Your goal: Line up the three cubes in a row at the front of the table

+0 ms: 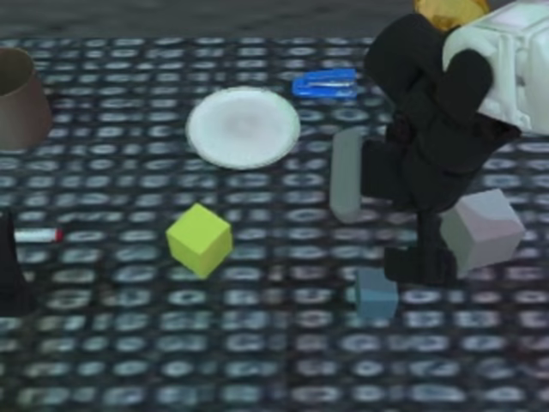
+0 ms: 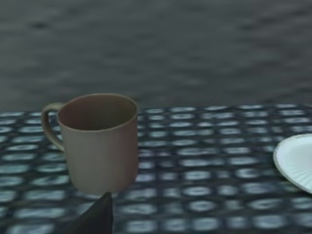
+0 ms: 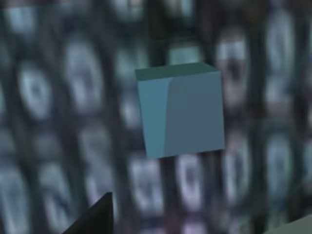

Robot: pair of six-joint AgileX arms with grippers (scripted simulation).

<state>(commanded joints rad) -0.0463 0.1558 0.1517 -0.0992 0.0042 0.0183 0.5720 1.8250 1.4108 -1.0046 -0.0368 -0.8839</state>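
The yellow-green cube (image 1: 199, 239) sits left of centre on the table (image 1: 257, 343). Right of centre, the small blue cube (image 1: 376, 294) rests nearer the front. Just right of it and slightly farther back is the larger pale grey cube (image 1: 482, 230). My right gripper (image 1: 419, 262) hangs between these two, close over the blue cube, open and empty. In the right wrist view the blue cube (image 3: 183, 109) lies ahead of one dark fingertip (image 3: 100, 214), and a corner of the grey cube (image 3: 297, 225) shows at the edge. My left gripper (image 1: 9, 275) is parked at the left edge, open.
A white plate (image 1: 243, 127) lies at the back centre, with a blue stapler (image 1: 324, 83) behind it. A brown mug (image 1: 17, 99) stands back left. A red-tipped marker (image 1: 39, 234) lies at the left. A grey rounded slab (image 1: 347, 174) is part of my right gripper.
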